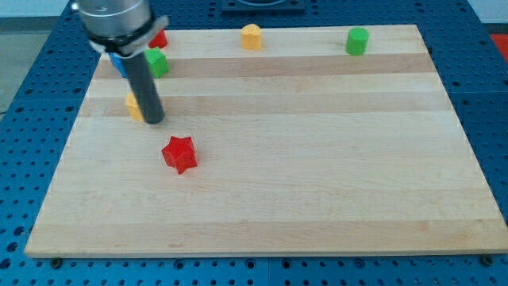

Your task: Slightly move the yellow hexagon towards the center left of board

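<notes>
The yellow hexagon (132, 106) lies at the board's left side, partly hidden behind my rod. My tip (154, 121) rests on the board right against the hexagon's right side, touching or nearly touching it. A red star (179, 153) lies below and to the right of the tip, apart from it.
A green block (157, 63), a blue block (118, 63) and a red block (159, 37) sit near the top left, partly hidden by the arm. A yellow block (252, 36) is at top centre and a green cylinder (357, 40) at top right. The wooden board (317, 159) lies on a blue perforated table.
</notes>
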`<act>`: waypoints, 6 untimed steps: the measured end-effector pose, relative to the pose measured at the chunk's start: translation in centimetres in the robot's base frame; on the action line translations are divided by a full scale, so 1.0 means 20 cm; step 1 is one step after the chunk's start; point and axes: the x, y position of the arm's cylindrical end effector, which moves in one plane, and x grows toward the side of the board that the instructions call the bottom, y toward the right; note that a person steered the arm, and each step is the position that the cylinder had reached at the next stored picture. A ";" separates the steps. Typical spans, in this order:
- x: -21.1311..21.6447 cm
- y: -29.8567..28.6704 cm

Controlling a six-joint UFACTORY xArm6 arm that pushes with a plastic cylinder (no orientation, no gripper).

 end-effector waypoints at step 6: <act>-0.22 0.01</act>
